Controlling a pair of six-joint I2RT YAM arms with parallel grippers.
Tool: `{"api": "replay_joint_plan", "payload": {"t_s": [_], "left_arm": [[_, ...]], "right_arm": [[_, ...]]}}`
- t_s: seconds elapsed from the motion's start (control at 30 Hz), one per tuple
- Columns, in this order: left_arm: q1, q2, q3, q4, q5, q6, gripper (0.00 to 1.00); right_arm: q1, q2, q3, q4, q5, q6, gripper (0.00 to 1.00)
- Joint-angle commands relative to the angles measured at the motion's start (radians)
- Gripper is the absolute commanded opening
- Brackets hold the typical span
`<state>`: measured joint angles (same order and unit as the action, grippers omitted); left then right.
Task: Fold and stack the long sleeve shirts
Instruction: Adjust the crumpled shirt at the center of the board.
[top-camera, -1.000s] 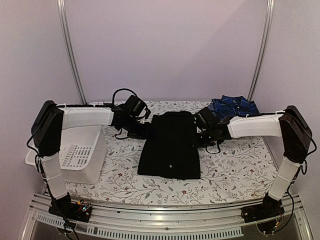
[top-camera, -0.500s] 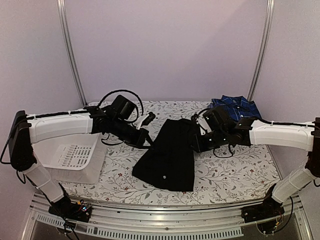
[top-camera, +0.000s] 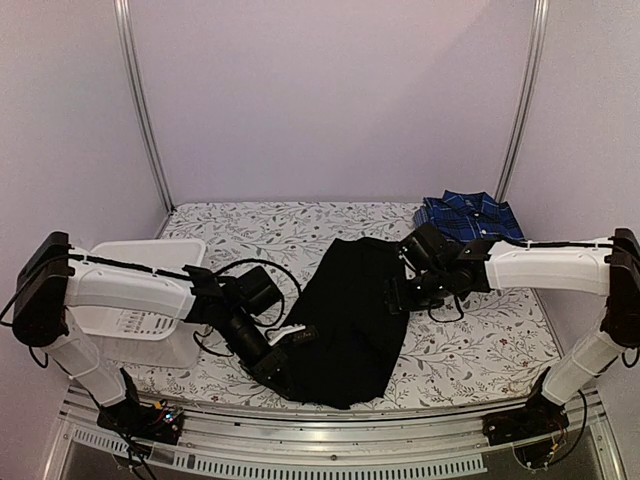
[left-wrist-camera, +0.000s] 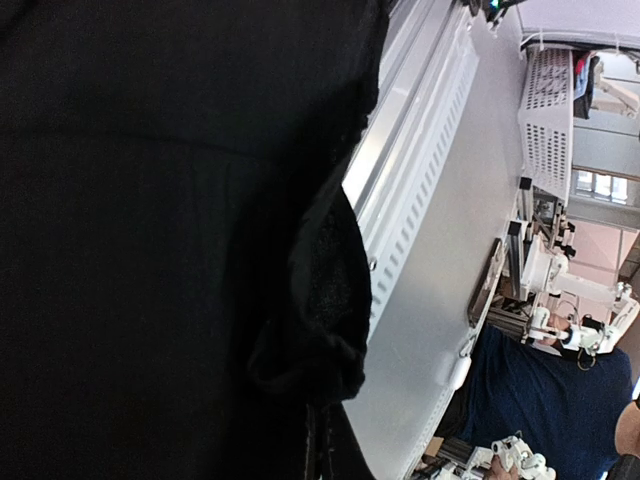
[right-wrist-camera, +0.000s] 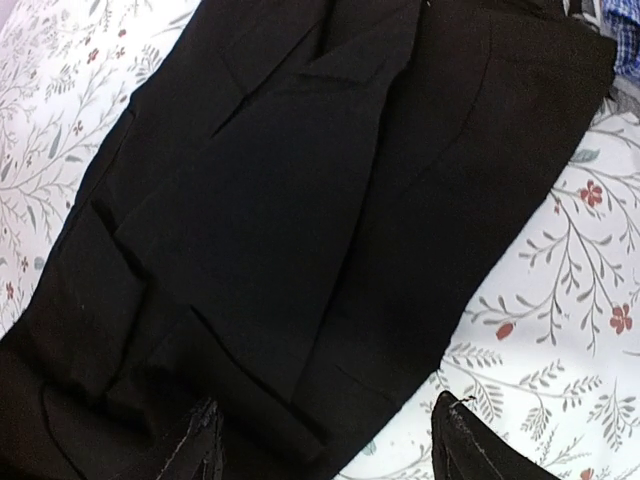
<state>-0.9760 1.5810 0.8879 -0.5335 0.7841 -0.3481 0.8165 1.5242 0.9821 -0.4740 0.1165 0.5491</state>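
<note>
The black long sleeve shirt (top-camera: 350, 310) lies slantwise across the middle of the flowered table, its lower part drawn toward the near edge. My left gripper (top-camera: 283, 364) is low at the front, shut on a bunched fold of that black shirt (left-wrist-camera: 310, 340), and the closed fingertips (left-wrist-camera: 320, 452) barely show under the cloth. Over the shirt's right edge hangs my right gripper (top-camera: 400, 291), open, with its gripper (right-wrist-camera: 330, 455) spread above the flat black cloth (right-wrist-camera: 300, 200) and holding nothing. The plaid shirt (top-camera: 470, 213) sits folded at the back right.
A white slotted basket (top-camera: 180, 248) stands at the left, behind my left arm. The metal front rail (left-wrist-camera: 420, 160) runs close by the left gripper. A corner of plaid cloth (right-wrist-camera: 625, 30) shows beyond the black shirt.
The left gripper has swung down toward the near edge, dragging the black shirt's left side with it. The right gripper has opened and let go of the shirt.
</note>
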Motion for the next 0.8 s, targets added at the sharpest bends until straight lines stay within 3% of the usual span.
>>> {"api": "replay_joint_plan", "payload": {"t_s": [0.0, 0.2, 0.33, 0.4, 0.6, 0.77], "left_arm": [[-0.021, -0.087, -0.058, -0.068, 0.033, -0.006, 0.0], [-0.023, -0.183, -0.102, -0.127, 0.008, -0.028, 0.0], [-0.025, -0.221, -0.135, -0.149, 0.002, -0.029, 0.0], [-0.025, -0.224, -0.136, -0.164, 0.004, -0.026, 0.0], [-0.025, -0.242, -0.116, -0.192, -0.026, -0.028, 0.02], [-0.025, -0.213, -0.07, -0.161, -0.082, -0.057, 0.1]], "right_arm": [[-0.022, 0.145, 0.143, 0.043, 0.059, 0.015, 0.7], [-0.068, 0.363, 0.265, 0.074, 0.01, 0.008, 0.68], [-0.071, 0.457, 0.326, 0.087, -0.012, 0.001, 0.6], [-0.073, 0.496, 0.356, 0.091, -0.01, -0.007, 0.52], [-0.11, 0.61, 0.525, 0.093, 0.008, -0.083, 0.13], [-0.128, 0.748, 0.793, 0.037, -0.017, -0.183, 0.0]]}}
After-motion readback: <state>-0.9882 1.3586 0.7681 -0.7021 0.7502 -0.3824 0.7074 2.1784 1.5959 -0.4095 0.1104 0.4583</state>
